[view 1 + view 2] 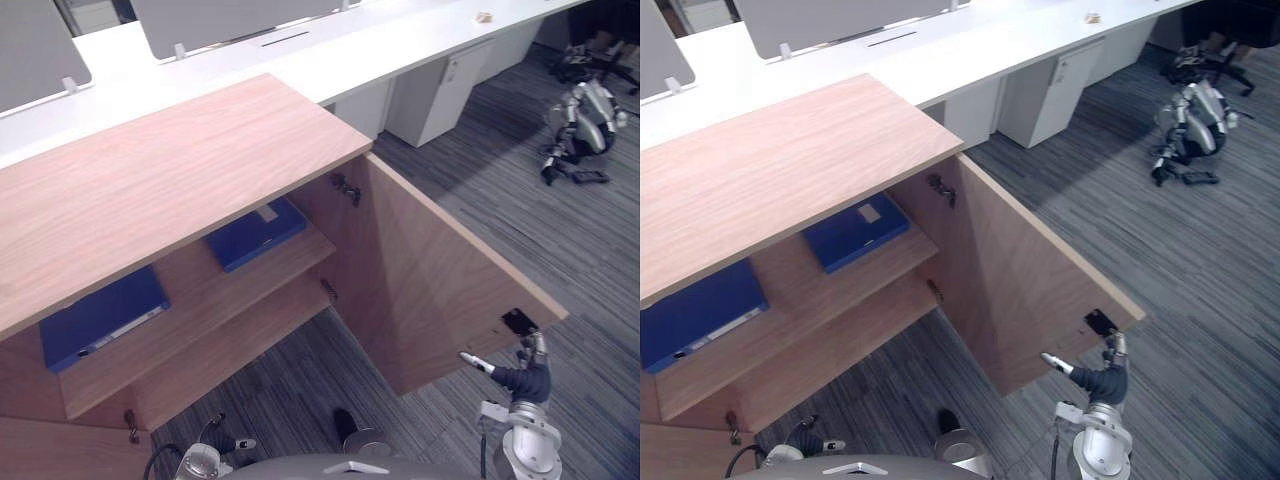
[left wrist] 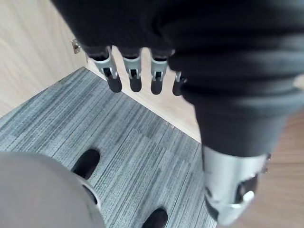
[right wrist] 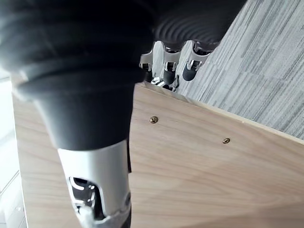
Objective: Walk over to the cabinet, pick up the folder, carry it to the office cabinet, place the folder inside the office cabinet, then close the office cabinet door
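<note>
— Carpet [image 1: 560,250] underfoot, and what stands on it?

— Grey striped carpet, yes. A long white tabletop [image 1: 380,50] runs along 12 o'clock. The wooden office cabinet [image 1: 170,170] stands at 10 o'clock, and its door [image 1: 430,270] is wide open toward 4 o'clock.

— What's inside?

— Two things lie flat on the upper shelf [image 1: 210,290]. The blue folder [image 1: 257,232] is near the middle, and a second blue folder [image 1: 100,318] is out at 9 o'clock. Each has its long axis running from 8 toward 2 o'clock.

— And your hands?

— My right hand [image 1: 528,378] is at 5 o'clock, against the door's outer corner. Its fingers lie straight over the edge and the thumb is spread apart, so it grips nothing. My left hand [image 2: 135,76] hangs over the carpet with its fingers relaxed, holding nothing.
</note>
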You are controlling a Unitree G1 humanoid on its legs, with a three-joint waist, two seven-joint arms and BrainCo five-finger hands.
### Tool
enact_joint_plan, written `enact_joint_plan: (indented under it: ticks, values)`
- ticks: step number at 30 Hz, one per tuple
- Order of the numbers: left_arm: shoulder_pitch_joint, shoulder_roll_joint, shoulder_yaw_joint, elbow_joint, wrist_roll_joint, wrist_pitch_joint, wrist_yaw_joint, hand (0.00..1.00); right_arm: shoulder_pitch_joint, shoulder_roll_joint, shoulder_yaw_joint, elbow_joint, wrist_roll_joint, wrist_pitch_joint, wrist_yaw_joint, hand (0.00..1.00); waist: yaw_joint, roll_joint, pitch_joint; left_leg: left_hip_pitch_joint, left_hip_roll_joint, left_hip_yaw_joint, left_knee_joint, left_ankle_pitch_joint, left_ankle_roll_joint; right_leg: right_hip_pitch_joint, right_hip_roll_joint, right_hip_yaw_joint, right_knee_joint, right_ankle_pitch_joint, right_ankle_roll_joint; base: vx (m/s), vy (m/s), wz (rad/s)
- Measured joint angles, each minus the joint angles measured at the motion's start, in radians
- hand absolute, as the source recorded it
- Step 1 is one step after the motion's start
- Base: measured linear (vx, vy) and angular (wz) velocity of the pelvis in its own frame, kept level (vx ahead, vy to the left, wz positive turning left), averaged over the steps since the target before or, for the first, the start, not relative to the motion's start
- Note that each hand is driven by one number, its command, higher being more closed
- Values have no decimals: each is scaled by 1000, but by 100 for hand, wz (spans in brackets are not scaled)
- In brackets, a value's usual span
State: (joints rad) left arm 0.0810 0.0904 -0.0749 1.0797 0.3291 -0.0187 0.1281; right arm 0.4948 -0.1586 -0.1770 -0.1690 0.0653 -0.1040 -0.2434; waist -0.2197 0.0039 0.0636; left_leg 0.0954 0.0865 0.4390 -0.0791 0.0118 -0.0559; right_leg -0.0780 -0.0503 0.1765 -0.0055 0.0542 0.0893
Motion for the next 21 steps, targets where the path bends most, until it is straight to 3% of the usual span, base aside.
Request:
enact_joint_plan:
  ticks: [6, 10, 13, 17, 21]
  values:
    - [-21, 20, -37, 8, 19, 0, 5, 0, 22, -33, 115, -10, -167, 1, 15, 0, 1, -23, 2, 19, 4, 5, 0, 0, 0, -16, 17, 30, 22, 1, 2, -43, -26, -31]
    - [-48, 27, -58, 10, 27, 0, 17, 0, -1, -130, 267, -10, -329, 0, 31, 0, 34, -45, 1, 25, 11, -4, -6, -1, 0, -15, 22, 25, 29, 1, 2, -69, -22, -16]
    - [-60, 25, -73, 10, 31, 3, 19, 0, -68, -175, 433, -9, -418, -6, 102, 0, 61, -56, 1, 29, 10, -35, -7, 6, -2, -3, 20, 2, 36, 1, 2, -33, -16, 23]
    - [-66, 35, -72, 9, 48, 19, 23, 0, -150, -175, 549, 10, -453, -30, 145, 0, 101, -75, -7, 31, 3, -60, -7, 15, 2, 9, 11, -15, 53, -5, 4, -10, 10, 25]
    - [-67, 48, -69, 10, 48, 20, 23, 0, -244, -177, 606, 38, -464, -46, 173, 0, 113, -98, -9, 47, -11, -81, -7, 16, 6, 33, -2, -26, 60, -11, 8, 16, 34, 13]
